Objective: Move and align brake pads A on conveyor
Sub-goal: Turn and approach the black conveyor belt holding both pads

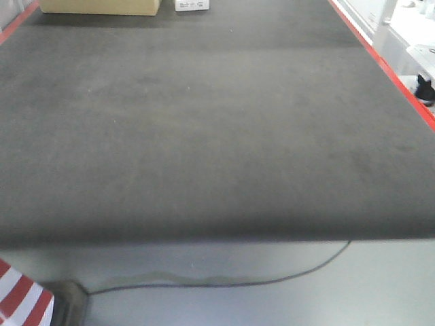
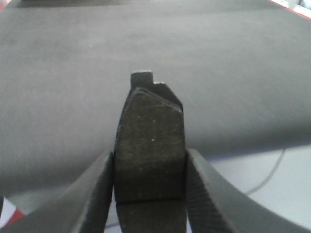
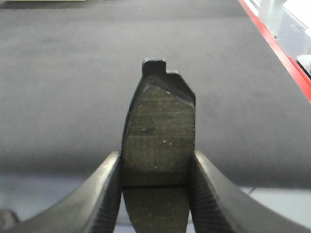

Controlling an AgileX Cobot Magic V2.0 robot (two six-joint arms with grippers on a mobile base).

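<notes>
In the left wrist view a brake pad (image 2: 149, 145), grey-brown friction face with a centre groove, is clamped between my left gripper (image 2: 149, 167) fingers, held above the near edge of the conveyor (image 2: 155, 58). The right wrist view shows the same kind of brake pad (image 3: 158, 141) pinched by my right gripper (image 3: 158, 170), also above the belt's near edge (image 3: 73, 97). The front view shows the dark charcoal conveyor (image 1: 204, 122) bare, with a red strip (image 1: 391, 68) on its right side; neither gripper nor any pad appears there.
A cardboard box (image 1: 100, 6) and a small white box (image 1: 192, 5) sit at the belt's far end. A black cable (image 1: 224, 282) runs over the grey floor below the near edge. A red-and-white striped object (image 1: 20, 299) is at lower left.
</notes>
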